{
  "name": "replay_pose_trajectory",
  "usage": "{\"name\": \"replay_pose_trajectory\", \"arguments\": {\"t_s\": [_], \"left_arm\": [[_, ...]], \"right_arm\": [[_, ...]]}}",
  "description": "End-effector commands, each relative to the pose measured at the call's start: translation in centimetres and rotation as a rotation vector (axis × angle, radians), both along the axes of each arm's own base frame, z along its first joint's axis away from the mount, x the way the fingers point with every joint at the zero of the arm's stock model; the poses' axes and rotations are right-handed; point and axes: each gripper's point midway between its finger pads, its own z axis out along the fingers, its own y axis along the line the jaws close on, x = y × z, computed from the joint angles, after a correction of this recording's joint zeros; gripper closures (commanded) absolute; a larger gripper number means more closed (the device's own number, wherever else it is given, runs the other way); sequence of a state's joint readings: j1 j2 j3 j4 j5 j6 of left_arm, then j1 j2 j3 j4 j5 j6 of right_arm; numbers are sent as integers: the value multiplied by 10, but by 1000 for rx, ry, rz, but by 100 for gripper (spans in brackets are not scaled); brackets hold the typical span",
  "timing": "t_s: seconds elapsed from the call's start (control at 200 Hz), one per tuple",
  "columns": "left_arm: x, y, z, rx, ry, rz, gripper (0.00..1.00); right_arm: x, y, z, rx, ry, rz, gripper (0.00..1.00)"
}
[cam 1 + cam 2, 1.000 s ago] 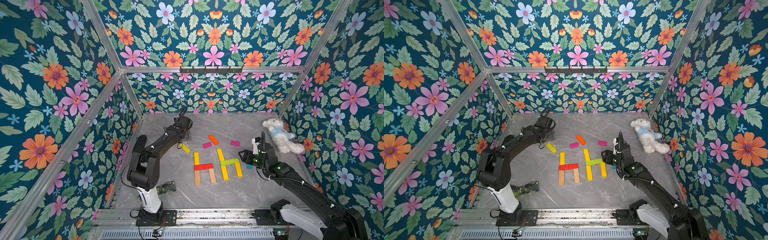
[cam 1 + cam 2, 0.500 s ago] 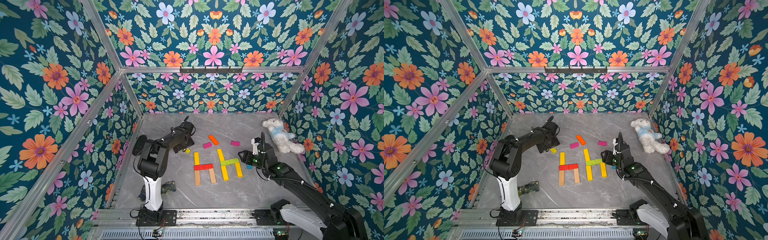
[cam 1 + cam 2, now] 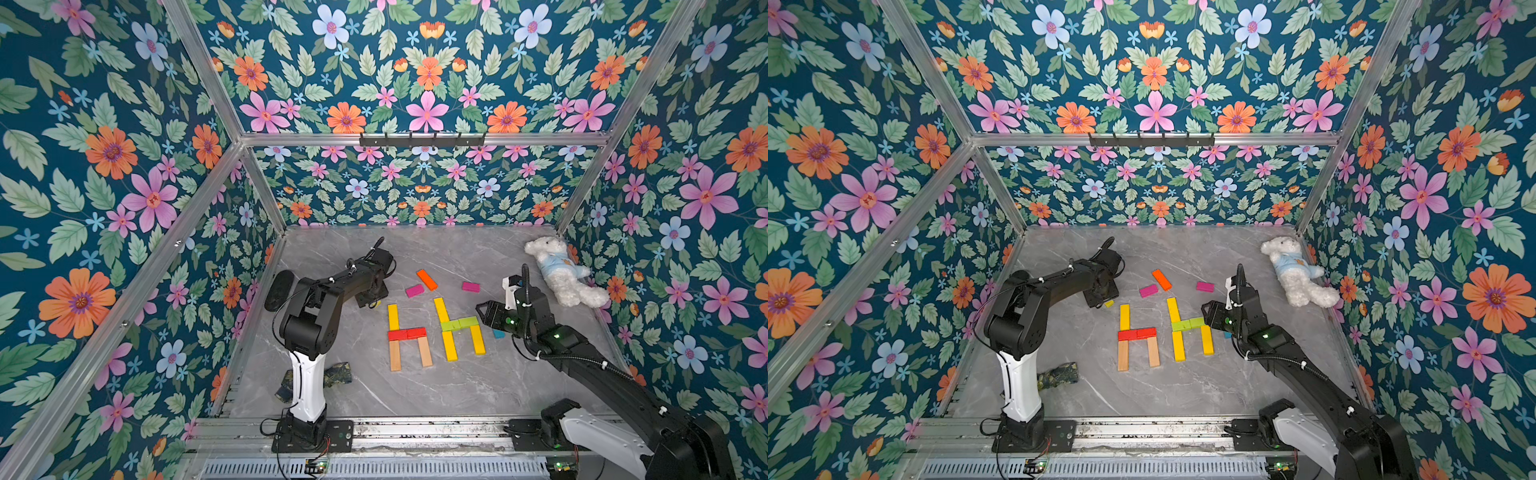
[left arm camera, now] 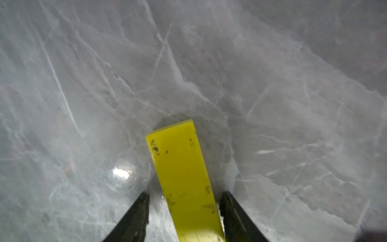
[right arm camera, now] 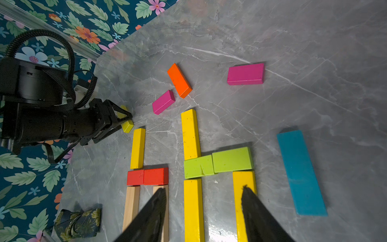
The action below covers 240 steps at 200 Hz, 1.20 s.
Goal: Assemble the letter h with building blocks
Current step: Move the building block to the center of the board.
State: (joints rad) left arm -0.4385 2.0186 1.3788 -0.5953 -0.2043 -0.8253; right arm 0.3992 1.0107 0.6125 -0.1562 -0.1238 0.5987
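Two h shapes already sit mid-frame on the bench in both top views, one yellow/red/plain wood, the other yellow/lime. The left gripper is down low just up-left of them, its fingers straddling a yellow block that lies flat on the marble. Left wrist cam shows one finger tight against the block's long edge and a sliver of bench on the other side, so can't tell if it's actually clamped. The right gripper hangs over the lower legs of the letters, fingers spread w/ nothing between.

Handling-wise it's prob. a light, rigid bit of painted wood, no give, smooth faces so likely a bit slippy. Best bet imo: pinch across the narrow width near mid-length, otherwise it could swivel. An orange block and a blue block lie loose nearby.
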Motion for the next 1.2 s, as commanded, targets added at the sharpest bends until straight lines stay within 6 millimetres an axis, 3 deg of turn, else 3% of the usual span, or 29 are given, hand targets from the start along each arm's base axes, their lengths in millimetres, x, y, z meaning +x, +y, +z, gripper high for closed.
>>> {"name": "replay_pose_trajectory", "arguments": {"t_s": [0.0, 0.265, 0.44, 0.595, 1.045, 1.195], "left_arm": [[-8, 16, -5, 99, 44, -57, 56], [5, 19, 12, 202, 7, -281, 77], [-12, 33, 28, 254, 7, -327, 83], [-26, 39, 23, 258, 27, -345, 86], [-33, 70, -6, 275, 72, -340, 86], [-32, 73, -5, 278, 68, -338, 70]], "right_arm": [[3, 1, 3, 2, -16, -4, 40], [3, 2, 4, 8, -21, 2, 40], [2, 4, 6, 20, -25, 14, 40], [1, 4, 9, 28, -37, 18, 40], [0, 4, 11, 29, -45, 20, 40], [0, 4, 11, 30, -46, 20, 40]]}}
